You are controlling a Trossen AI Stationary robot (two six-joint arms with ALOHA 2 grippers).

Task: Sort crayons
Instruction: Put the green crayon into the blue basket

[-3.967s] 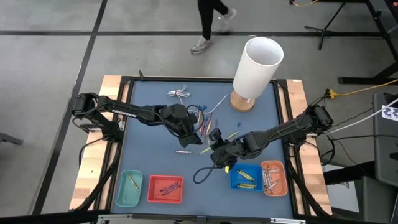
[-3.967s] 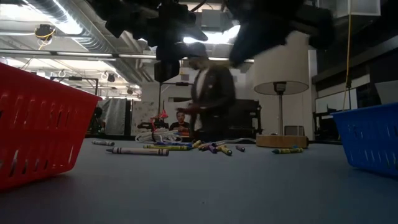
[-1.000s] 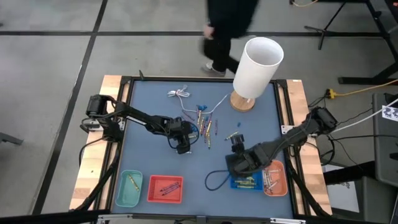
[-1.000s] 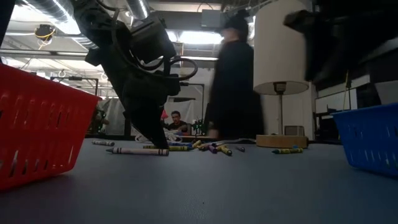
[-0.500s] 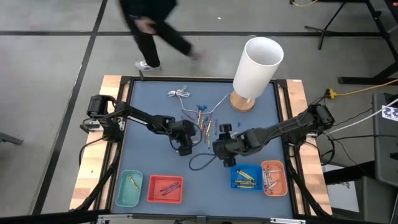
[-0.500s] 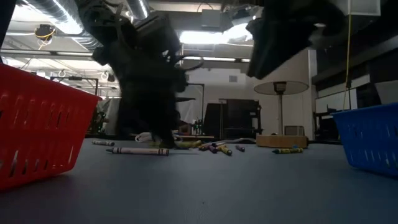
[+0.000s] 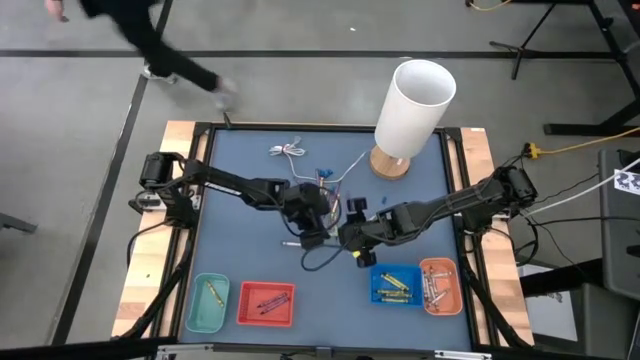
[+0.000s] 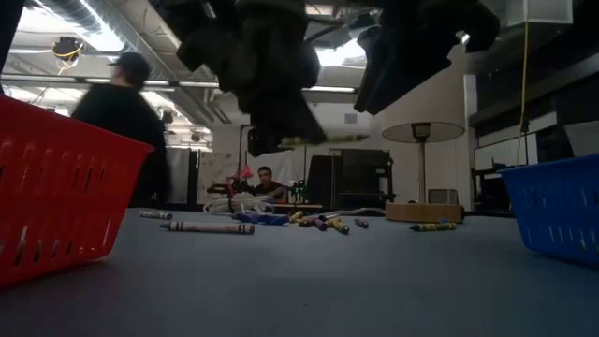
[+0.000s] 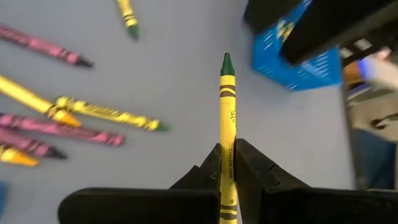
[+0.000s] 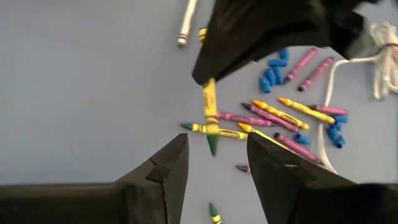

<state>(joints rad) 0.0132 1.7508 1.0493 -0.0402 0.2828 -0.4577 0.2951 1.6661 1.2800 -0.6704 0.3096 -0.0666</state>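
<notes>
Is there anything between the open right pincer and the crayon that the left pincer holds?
No. In the right wrist view, nothing stands between the right pincer and the green-tipped yellow crayon gripped by the left pincer.

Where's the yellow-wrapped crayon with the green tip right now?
The yellow-wrapped, green-tipped crayon is clamped in the left gripper, lifted off the blue table near its middle, just beside the open right gripper.

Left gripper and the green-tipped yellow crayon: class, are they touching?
Touching. The left wrist view shows the left gripper with its fingers clamped on the green-tipped yellow crayon.
</notes>
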